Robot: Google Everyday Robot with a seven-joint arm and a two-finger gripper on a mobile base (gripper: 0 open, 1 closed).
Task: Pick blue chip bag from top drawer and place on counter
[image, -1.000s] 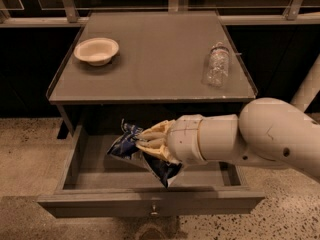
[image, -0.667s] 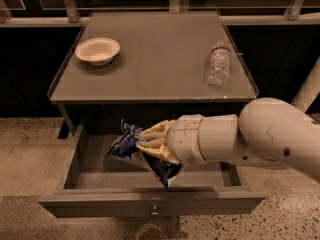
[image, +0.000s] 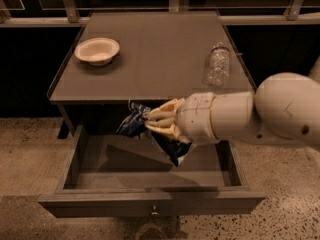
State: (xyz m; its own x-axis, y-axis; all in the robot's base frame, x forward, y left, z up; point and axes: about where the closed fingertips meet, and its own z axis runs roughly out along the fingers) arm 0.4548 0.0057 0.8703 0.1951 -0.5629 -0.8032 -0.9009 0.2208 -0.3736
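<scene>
The blue chip bag [image: 135, 124] is a crinkly dark-blue foil bag with white edges. My gripper [image: 156, 122] is shut on it and holds it in the air above the open top drawer [image: 110, 156], just below the front edge of the counter [image: 155, 49]. The bag hangs out to the left of the fingers, and a second part droops below the wrist. The drawer is pulled out, its grey floor bare, with a small round knob [image: 154, 213] on its front. My white arm reaches in from the right.
A shallow cream bowl [image: 97, 50] sits at the counter's left rear. A clear plastic bottle [image: 217, 64] lies at the counter's right side. Speckled floor surrounds the cabinet. A dark rail and window run behind the counter.
The gripper and the bag have risen a little from the drawer toward the counter's front edge. The bowl and bottle have not moved.
</scene>
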